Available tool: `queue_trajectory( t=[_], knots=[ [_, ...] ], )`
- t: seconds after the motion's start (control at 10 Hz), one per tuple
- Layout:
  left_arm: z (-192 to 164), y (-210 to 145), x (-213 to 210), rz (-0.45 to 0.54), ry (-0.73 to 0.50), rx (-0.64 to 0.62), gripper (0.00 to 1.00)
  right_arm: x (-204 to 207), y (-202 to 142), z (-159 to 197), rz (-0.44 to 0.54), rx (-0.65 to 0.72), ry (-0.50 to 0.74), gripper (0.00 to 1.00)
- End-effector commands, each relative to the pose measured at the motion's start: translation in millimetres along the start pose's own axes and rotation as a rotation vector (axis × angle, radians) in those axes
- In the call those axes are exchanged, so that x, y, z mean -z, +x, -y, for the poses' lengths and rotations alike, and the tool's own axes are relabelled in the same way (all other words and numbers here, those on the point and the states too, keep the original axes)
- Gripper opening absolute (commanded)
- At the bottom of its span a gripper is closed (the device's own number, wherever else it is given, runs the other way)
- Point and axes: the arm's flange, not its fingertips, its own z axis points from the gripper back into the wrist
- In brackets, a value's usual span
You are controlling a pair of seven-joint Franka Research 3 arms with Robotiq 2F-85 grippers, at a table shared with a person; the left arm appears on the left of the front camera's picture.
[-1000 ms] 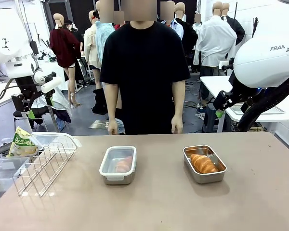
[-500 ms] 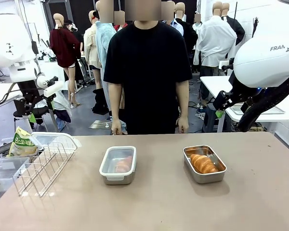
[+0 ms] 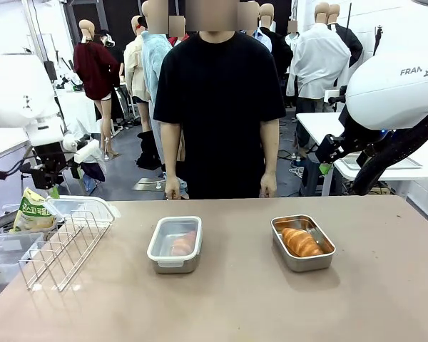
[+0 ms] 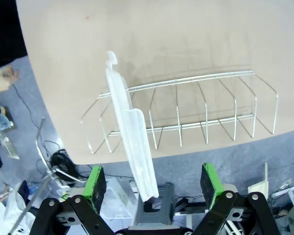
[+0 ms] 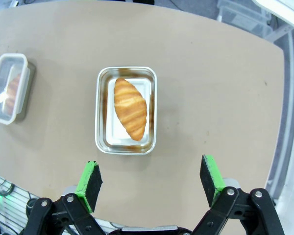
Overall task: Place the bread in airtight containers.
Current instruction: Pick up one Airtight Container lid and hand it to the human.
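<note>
Two steel airtight containers stand mid-table. The left container [image 3: 175, 244] [image 5: 8, 88] has its translucent lid on, and bread shows dimly through it. The right container [image 3: 302, 243] [image 5: 126, 110] is uncovered and holds one golden croissant [image 3: 300, 241] [image 5: 130, 107]. A second translucent lid [image 4: 131, 142] stands on edge in a wire rack [image 4: 186, 112] [image 3: 64, 246]. My left gripper [image 4: 153, 182] hangs open above that rack, with the lid just beyond its fingers. High over the uncovered container, my right gripper [image 5: 151, 178] is open with nothing between its fingers.
A person in a black shirt stands at the far edge, hands [image 3: 172, 191] hanging at table height. Clear plastic bins [image 3: 0, 249] and a snack bag [image 3: 32, 214] sit off the table's left end. The right arm [image 3: 392, 92] is raised at the right.
The left arm has dropped lower at the left edge of the front view. The person has shifted slightly. Containers and right arm have stayed put.
</note>
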Motion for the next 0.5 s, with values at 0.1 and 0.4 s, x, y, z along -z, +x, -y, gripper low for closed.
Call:
queue_trajectory(
  t=[0.1,0.4],
  knots=[
    [-0.1,-7.1,28.0,-0.035,0.017,-0.112,1.0,0.6,-0.3,0.0,0.0,0.0,0.001,1.0],
    [-8.0,-12.5,58.6,-0.022,0.032,-0.132,1.0,0.6,-0.3,0.0,0.0,0.0,0.001,1.0]
  ],
)
